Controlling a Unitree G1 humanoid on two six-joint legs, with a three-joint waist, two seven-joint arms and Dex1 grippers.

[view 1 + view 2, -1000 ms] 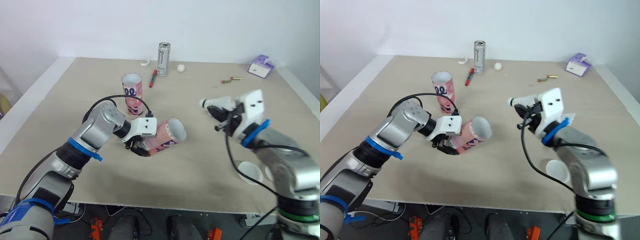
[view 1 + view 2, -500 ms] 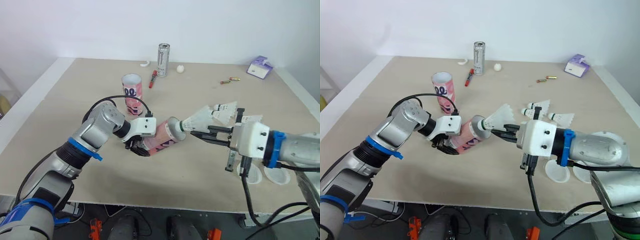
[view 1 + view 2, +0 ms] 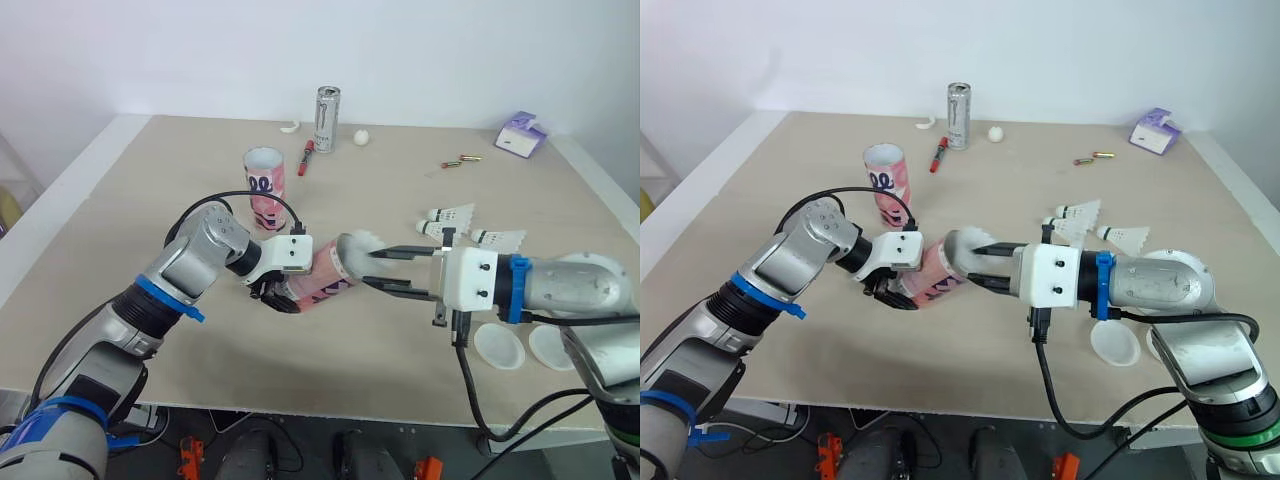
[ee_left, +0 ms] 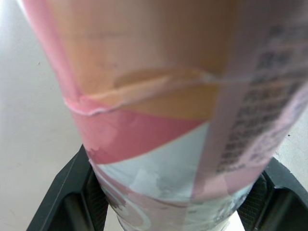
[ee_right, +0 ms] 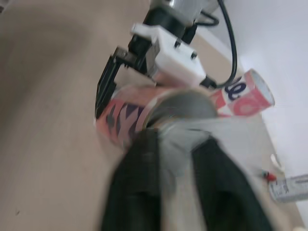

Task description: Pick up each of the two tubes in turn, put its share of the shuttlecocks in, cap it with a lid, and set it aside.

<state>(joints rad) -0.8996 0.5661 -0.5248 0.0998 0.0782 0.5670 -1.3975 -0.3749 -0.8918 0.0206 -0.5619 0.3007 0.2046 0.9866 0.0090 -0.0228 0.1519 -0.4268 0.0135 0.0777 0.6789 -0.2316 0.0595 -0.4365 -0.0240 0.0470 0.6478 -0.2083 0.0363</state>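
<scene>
— Left gripper, condition?
— The left gripper (image 3: 280, 292) is clamped on the closed end of the pink tube (image 3: 325, 272). The tube is held tilted, its open mouth facing the right gripper (image 3: 368, 268).
— And the right one?
— It is letting go of a shuttlecock (image 3: 358, 243). The skirt sits between its fingers, and the shuttlecock is partly inside the tube mouth, directly ahead of the tips.
— Other task items?
— The second tube (image 3: 264, 185) stands upright beyond the left gripper, apart from it. The loose shuttlecocks (image 3: 450, 215) lie on the table (image 3: 400, 170) just beyond the right gripper's wrist. The lids (image 3: 498, 345) lie flat on its near side.
</scene>
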